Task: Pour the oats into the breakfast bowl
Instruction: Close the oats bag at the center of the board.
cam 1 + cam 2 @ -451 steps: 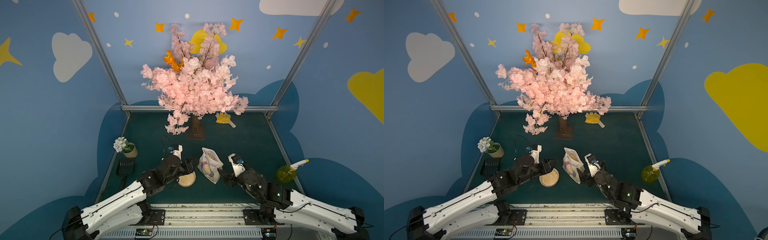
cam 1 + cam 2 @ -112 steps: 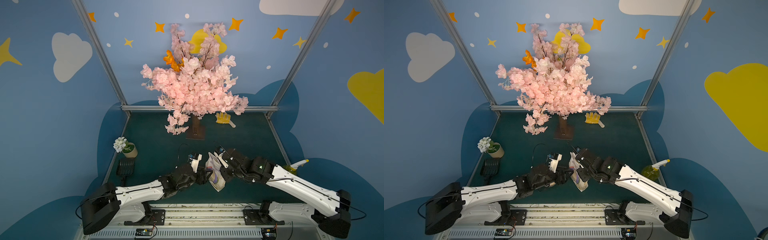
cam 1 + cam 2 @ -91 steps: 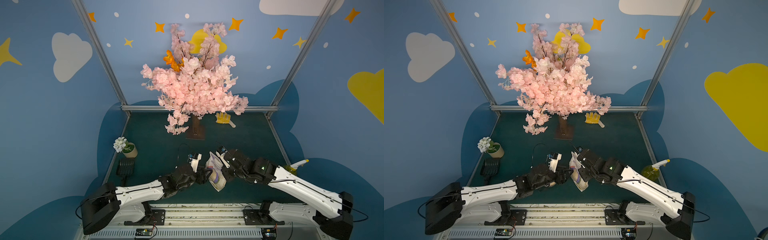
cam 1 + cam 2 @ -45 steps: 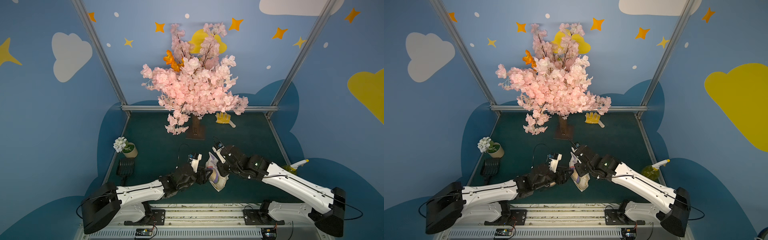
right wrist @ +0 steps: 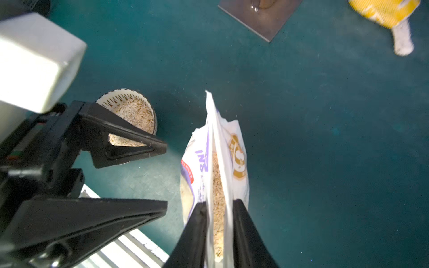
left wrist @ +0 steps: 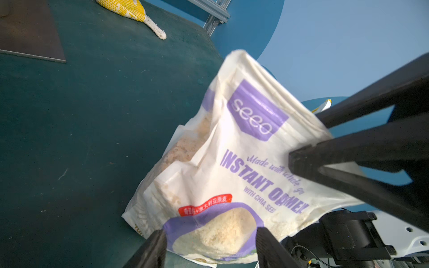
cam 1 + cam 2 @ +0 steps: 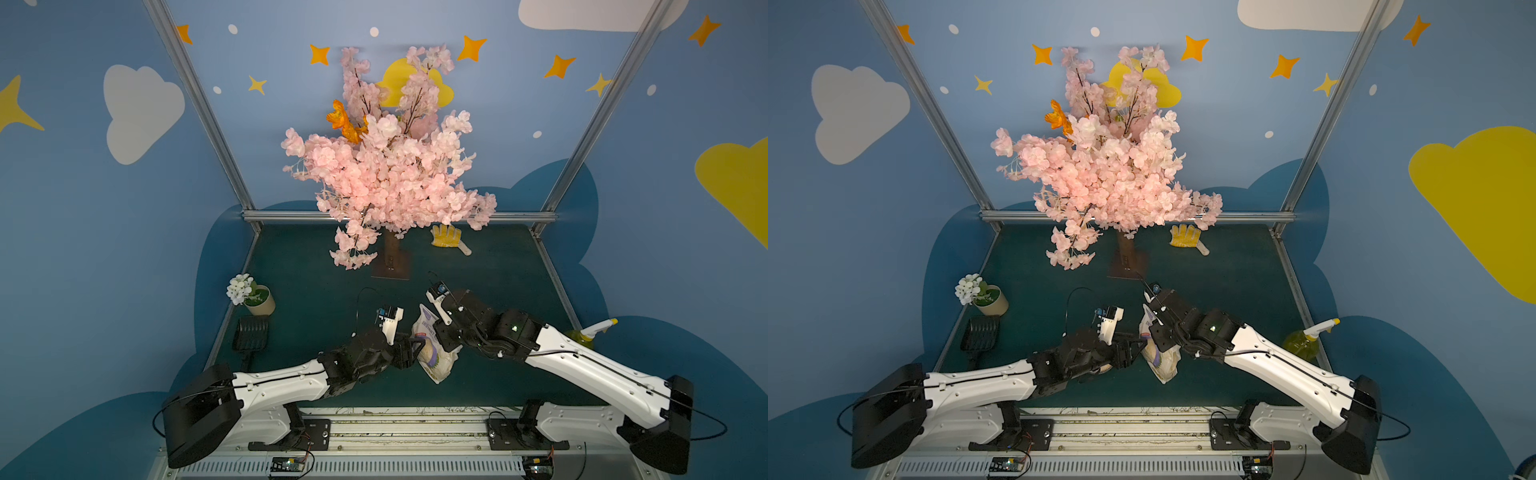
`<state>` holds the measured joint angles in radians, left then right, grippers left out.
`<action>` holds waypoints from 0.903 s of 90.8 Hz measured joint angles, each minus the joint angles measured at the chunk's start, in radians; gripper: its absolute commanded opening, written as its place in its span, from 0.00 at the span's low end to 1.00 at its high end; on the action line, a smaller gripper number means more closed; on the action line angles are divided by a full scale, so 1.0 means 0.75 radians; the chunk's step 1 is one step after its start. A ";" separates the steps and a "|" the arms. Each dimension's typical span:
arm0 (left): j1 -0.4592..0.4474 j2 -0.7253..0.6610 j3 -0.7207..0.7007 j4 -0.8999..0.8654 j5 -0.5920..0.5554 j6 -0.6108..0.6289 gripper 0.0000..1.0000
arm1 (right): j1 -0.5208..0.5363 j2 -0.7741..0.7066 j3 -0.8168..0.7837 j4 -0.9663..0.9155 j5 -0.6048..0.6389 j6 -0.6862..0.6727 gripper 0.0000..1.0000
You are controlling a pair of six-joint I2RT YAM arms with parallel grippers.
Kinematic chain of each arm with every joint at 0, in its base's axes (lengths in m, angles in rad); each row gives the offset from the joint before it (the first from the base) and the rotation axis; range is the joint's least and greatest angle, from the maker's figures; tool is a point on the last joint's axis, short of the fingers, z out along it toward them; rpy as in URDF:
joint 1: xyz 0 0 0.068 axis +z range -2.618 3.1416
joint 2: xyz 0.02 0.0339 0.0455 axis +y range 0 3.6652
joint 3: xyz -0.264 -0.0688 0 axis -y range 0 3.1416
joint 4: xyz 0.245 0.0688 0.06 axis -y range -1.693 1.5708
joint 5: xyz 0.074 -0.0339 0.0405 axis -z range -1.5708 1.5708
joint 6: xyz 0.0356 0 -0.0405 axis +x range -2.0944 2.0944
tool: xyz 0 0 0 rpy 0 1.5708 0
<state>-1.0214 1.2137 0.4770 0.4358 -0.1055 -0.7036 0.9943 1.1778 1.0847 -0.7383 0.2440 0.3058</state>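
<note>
The bag (image 7: pixel 430 361) is sitting up near the front middle of the green desk (image 7: pixel 324 282), at about 6 o'clock in both top views. I cannot tell if its bottom is touching the desk. The right end effector (image 5: pixel 219 205) is reaching in from 3 o'clock and gripping the bag at a corner of its open top, with one finger pressing on each side. Pale oats (image 5: pixel 217 185) are showing inside the open top. The left end effector (image 5: pixel 166 175) is coming in from 9 o'clock. Its jaws are standing partly open, with their tips just beside the bag and not touching it.

The bowl (image 5: pixel 111 101) is sitting on the desk near the bag, on the left end effector's side. One left finger is hiding part of it in the right wrist view. Oats are lying in the bowl too. In both top views the left arm is covering the bowl.

A pink tree (image 7: pixel 386 178) is standing at 12 o'clock. A yellow glove (image 7: pixel 446 237) is lying at 1 o'clock. A flowerpot (image 7: pixel 262 299) is standing at 9 o'clock, and a spray bottle (image 7: pixel 582 334) is standing at 3 o'clock, well apart from the bag.
</note>
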 measured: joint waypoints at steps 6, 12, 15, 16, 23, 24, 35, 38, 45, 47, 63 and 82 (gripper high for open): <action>0.000 0.000 0.000 -0.001 0.000 -0.001 0.65 | -0.008 0.005 0.000 0.016 0.001 -0.005 0.27; 0.000 0.000 0.000 -0.001 0.000 0.000 0.65 | -0.014 0.020 0.004 0.033 -0.001 -0.014 0.24; 0.000 0.000 0.000 -0.001 0.000 0.000 0.65 | -0.015 0.034 0.010 0.041 -0.002 -0.018 0.21; 0.000 0.000 0.000 -0.001 0.000 -0.001 0.65 | -0.015 0.040 0.012 0.044 -0.002 -0.018 0.21; 0.000 0.000 0.000 -0.001 0.000 0.000 0.65 | -0.016 0.081 0.031 0.058 -0.010 -0.028 0.13; 0.000 0.000 0.000 -0.001 0.000 0.000 0.65 | -0.016 0.089 0.034 0.060 -0.012 -0.031 0.07; 0.000 0.000 0.000 -0.001 0.000 0.000 0.65 | -0.018 0.145 0.070 0.060 -0.033 -0.044 0.00; 0.000 0.000 0.000 -0.001 0.000 0.000 0.65 | -0.018 0.154 0.081 0.053 -0.032 -0.038 0.00; 0.000 0.000 0.000 -0.001 0.000 -0.001 0.64 | -0.011 0.158 0.095 0.036 -0.016 -0.028 0.00; 0.000 0.000 0.000 -0.001 0.000 0.000 0.64 | -0.009 0.158 0.096 0.033 -0.009 -0.027 0.00; -0.001 -0.003 0.000 -0.001 -0.001 0.000 0.64 | 0.002 0.157 0.095 0.032 0.008 -0.026 0.27; -0.001 -0.008 0.000 -0.001 0.000 0.000 0.64 | 0.002 0.157 0.095 0.089 0.020 -0.064 0.39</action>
<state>-1.0218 1.2076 0.4770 0.4351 -0.1055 -0.7036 0.9955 1.2953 1.1557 -0.6716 0.2592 0.2577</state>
